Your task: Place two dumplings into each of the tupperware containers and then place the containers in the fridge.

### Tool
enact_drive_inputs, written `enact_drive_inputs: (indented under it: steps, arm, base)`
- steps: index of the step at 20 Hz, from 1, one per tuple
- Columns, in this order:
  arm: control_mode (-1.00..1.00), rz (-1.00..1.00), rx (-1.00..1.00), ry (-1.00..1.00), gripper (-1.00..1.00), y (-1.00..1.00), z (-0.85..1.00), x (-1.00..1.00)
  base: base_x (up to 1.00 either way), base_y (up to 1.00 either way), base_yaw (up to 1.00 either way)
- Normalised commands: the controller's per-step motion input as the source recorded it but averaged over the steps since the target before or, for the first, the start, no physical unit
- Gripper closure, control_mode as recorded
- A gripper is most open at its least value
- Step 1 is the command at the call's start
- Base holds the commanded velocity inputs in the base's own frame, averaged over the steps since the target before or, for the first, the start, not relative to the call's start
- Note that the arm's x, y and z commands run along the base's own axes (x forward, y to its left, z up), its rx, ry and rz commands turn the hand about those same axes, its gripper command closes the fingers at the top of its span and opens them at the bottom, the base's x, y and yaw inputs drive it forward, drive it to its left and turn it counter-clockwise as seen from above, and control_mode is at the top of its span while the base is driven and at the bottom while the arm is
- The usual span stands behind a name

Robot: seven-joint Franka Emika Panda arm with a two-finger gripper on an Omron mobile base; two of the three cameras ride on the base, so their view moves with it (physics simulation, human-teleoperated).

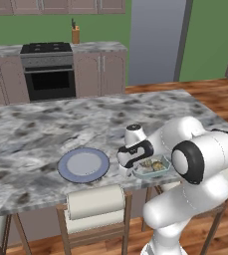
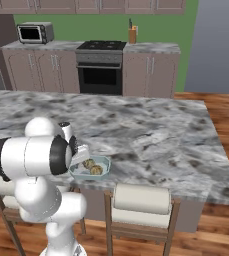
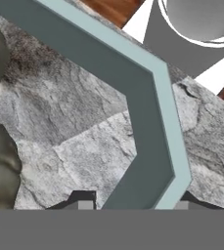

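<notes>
My gripper (image 3: 133, 206) straddles the rim of the pale blue-green angular tupperware container (image 2: 106, 164), one fingertip inside and one outside, though I can't tell whether it bites yet. The tub sits at the marble island counter's (image 2: 151, 140) near edge with two lumpy tan-green dumplings (image 2: 92, 167) inside. I judge it light, stiff and thin-walled; pinching the rim wall risks tilt, so lift level.

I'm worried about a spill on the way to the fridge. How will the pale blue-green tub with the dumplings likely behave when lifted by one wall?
The tub looks thin-walled and shallow, so it is probably light but may tilt when held by one wall. The round dumplings sit loose inside and could roll toward the low side. The hand straddles the wall, which looks smooth, so it might slip.
</notes>
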Motion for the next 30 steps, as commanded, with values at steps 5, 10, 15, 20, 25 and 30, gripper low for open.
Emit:
enact_drive_inputs:
  steps: [5,10,15,20,25,30]
  arm:
    - [-1.00,-0.01,0.00,-0.06,1.00,-0.08,-0.07,-0.37]
    - [-1.00,-0.05,0.00,-0.01,1.00,-0.02,0.00,-0.28]
    - [-1.00,-0.03,0.00,0.00,1.00,0.00,0.55,-0.43]
    - [-1.00,0.00,-0.10,0.00,1.00,0.00,1.00,-0.71]
    - [-1.00,0.00,-0.10,-0.06,1.00,0.00,1.00,-0.88]
    - [-1.00,0.09,-0.04,-0.22,1.00,-0.07,0.99,-0.83]
  base:
    - [0.00,0.00,0.00]
    - [0.00,0.00,0.00]
    - [0.00,0.00,0.00]
    - [0.00,0.00,0.00]
    - [0.00,0.00,0.00]
    - [0.00,0.00,0.00]
